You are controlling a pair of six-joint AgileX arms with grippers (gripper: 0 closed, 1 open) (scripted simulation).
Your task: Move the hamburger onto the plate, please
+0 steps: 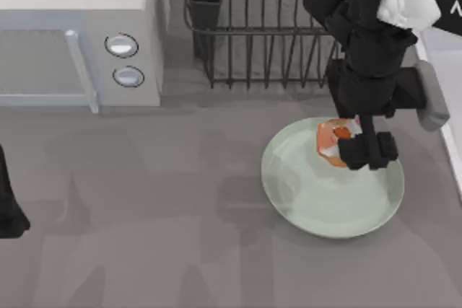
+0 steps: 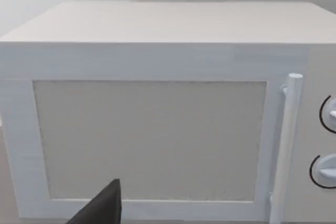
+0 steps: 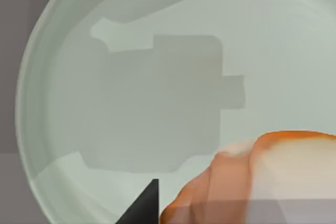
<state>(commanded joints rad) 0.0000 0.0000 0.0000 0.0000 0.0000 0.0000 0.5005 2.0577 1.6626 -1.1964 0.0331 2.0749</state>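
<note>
One arm, the right, reaches down over the plate [image 1: 317, 207], its tool [image 1: 359, 151] grasping the hamburger [image 1: 333, 138].

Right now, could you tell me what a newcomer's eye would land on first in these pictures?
First, the orange hamburger at the right tool, over the far part of the pale green plate on the table's right side. Next, the big white microwave at the far left, with the black wire rack beside it. The left arm sits parked at the left edge.

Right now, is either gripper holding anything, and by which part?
The right gripper is over the plate at the hamburger, but whether it grips it cannot be told. The left arm sits parked at the table's left edge.
</note>
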